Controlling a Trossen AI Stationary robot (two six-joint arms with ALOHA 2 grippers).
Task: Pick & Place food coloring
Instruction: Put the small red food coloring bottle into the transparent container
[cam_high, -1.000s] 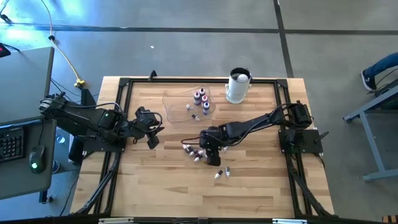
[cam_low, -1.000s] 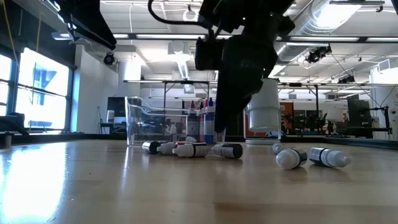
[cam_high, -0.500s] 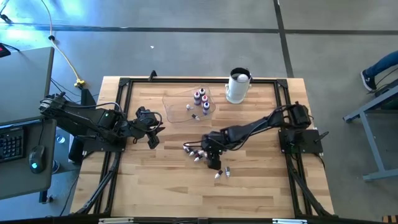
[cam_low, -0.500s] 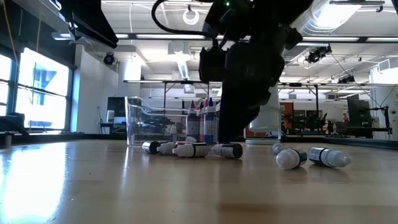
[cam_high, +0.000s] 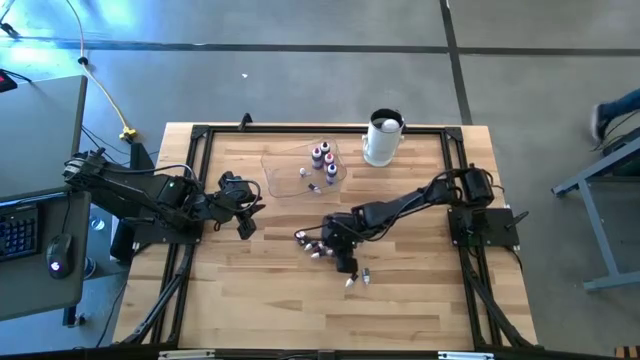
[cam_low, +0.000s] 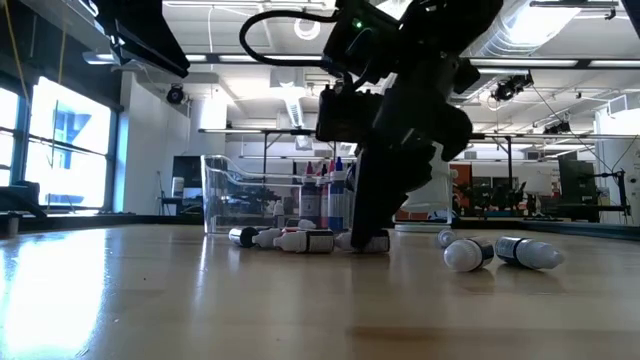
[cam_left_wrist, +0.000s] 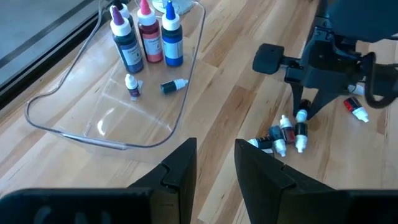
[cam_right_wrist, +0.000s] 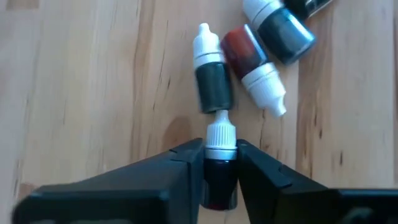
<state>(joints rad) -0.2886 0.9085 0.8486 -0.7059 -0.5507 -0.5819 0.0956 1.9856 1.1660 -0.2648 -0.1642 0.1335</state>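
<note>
Overhead, table-level, two wrist views — all share the bottles (cam_high: 318, 244).

The wooden table (cam_high: 250, 290) is carrying a clear tray (cam_high: 285, 180), a white cylindrical container (cam_high: 382, 140), a cluster of little food coloring bottles (cam_high: 312, 243) lying flat, and two more bottles (cam_high: 359, 279) lying nearby.

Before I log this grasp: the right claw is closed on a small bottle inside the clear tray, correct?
Not quite. The right claw is closed on a small bottle, but that bottle lies on the bare wooden table, outside the clear tray. The right wrist and high views show it.
</note>
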